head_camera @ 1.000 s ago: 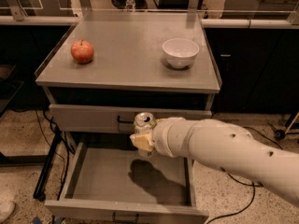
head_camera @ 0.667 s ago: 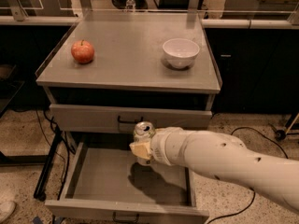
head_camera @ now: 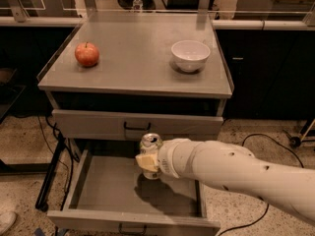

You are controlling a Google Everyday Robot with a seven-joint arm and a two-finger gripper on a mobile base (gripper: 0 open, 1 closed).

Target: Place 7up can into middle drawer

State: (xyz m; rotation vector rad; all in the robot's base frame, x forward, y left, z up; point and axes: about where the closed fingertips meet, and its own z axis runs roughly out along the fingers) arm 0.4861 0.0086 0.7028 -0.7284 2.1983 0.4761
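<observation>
"Holding the 7up can [head_camera: 150, 142] over the middle drawer [head_camera: 106, 193], are you?"

"Yes. My gripper [head_camera: 147, 162] is clamped on its side. The can is upright, up in the air over the front half of the open drawer."

"What could go wrong?"

"If I let go this high, it may tip and roll (it is round). If I lift, its top would just pass in front of the upper drawer."

"Any room?"

"Lots toward the back and left. The low side walls are well apart."
</observation>
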